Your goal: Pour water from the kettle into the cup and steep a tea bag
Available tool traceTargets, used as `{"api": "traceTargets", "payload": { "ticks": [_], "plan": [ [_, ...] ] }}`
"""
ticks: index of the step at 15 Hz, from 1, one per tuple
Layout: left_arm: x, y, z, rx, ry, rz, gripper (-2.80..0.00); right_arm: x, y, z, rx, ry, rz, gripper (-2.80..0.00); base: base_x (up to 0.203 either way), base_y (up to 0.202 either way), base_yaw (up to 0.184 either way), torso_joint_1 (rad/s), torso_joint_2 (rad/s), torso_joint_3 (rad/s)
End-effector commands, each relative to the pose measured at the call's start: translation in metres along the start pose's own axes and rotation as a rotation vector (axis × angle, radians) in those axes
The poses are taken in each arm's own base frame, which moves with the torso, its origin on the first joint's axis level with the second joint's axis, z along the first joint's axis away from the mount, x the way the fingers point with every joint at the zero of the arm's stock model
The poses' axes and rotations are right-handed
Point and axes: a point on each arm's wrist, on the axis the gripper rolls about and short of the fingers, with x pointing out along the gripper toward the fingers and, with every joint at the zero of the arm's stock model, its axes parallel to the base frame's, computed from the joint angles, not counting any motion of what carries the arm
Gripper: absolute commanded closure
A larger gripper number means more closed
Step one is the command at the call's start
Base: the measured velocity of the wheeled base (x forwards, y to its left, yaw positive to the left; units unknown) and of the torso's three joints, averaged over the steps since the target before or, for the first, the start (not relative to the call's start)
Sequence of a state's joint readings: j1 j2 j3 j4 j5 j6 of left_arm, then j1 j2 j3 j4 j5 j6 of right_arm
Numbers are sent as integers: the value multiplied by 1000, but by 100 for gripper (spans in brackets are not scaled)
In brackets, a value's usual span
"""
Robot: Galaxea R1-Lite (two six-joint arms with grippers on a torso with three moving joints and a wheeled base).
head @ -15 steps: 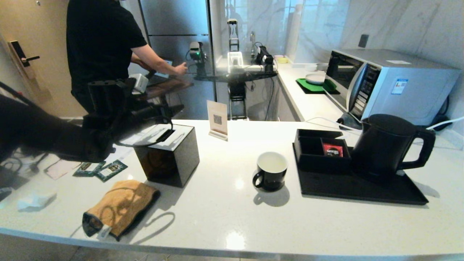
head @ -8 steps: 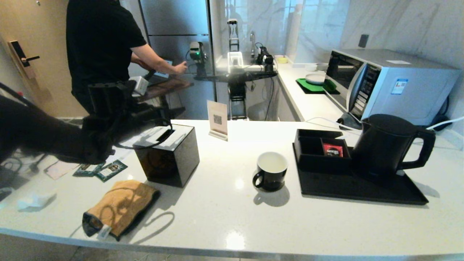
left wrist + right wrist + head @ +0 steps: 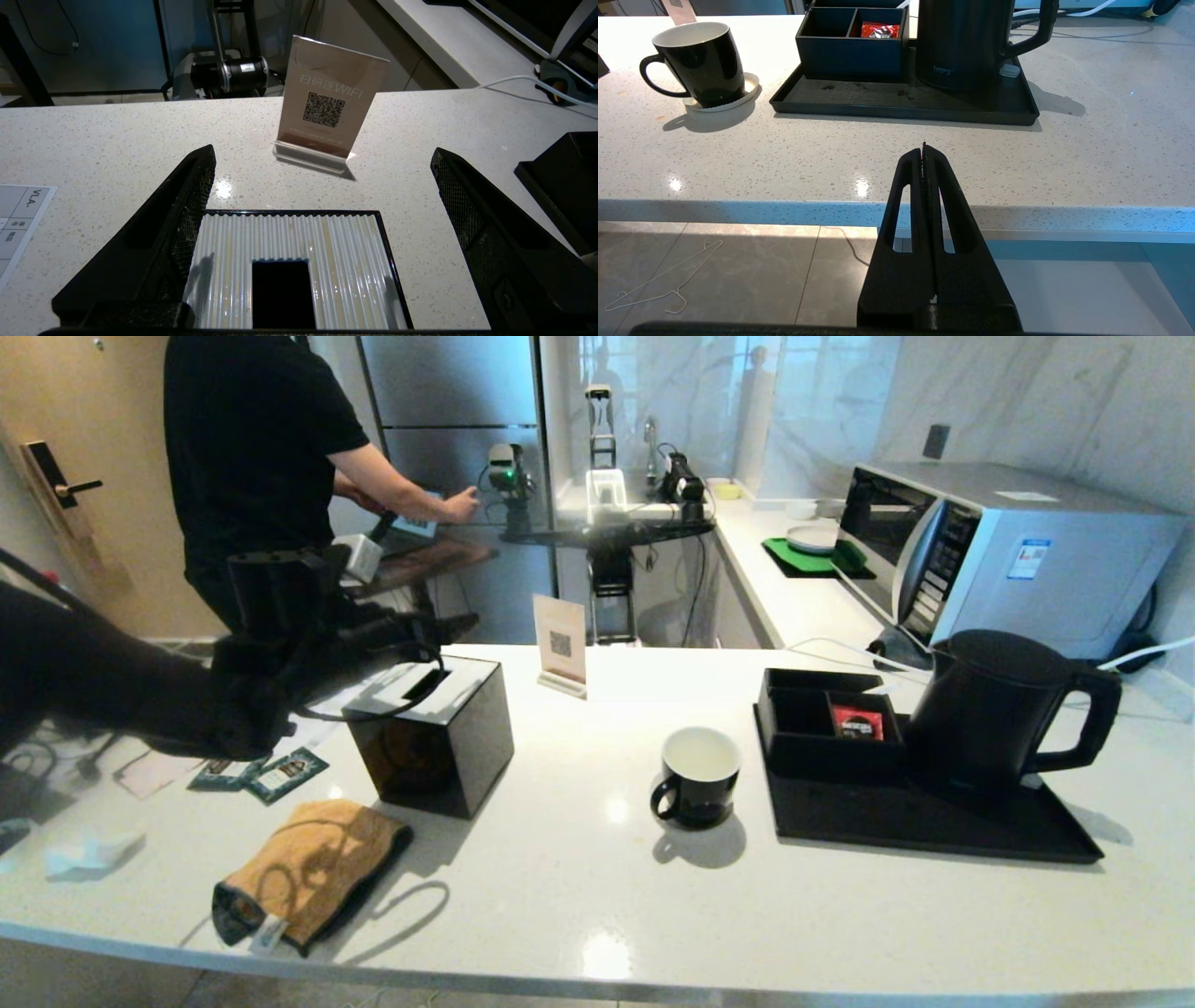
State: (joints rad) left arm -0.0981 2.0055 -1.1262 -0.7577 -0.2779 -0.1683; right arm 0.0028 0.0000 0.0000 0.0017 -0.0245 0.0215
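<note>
Left gripper (image 3: 322,196): hovering above the tissue box (image 3: 431,733), jaws spread wide, gripping nothing; likely readying to reach.
Packets (image 3: 260,773): two green ones lying flat left of the box; tea bag not made out.
Cup (image 3: 698,777): one, standing upright mid-counter, apparently empty, waiting for water.
Tray (image 3: 934,821): carrying the organizer with one red packet (image 3: 857,721).
Kettle (image 3: 994,714): one, sitting on the tray, handle facing right, not yet lifted.
Right gripper (image 3: 924,154): parking off the counter's edge, fingers pressed together, empty.
</note>
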Motion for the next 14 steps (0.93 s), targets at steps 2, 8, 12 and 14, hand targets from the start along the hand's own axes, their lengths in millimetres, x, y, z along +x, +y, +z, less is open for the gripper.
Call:
{"api": "traceTargets", "payload": {
  "ticks": [2,8,12,14],
  "plan": [
    [0,1,1,-2,-5,1,-280,0,0,0,0,1,0,0,0,0,0,0,0,0],
    [-1,1,1,-1,-7,15,-280,0,0,0,0,1,0,0,0,0,0,0,0,0],
    [-2,0,3,0,-12,14,-280,0,0,0,0,1,0,0,0,0,0,0,0,0],
    [-4,-2,6,3,-19,11,-280,0,0,0,0,1,0,0,0,0,0,0,0,0]
  ]
}}
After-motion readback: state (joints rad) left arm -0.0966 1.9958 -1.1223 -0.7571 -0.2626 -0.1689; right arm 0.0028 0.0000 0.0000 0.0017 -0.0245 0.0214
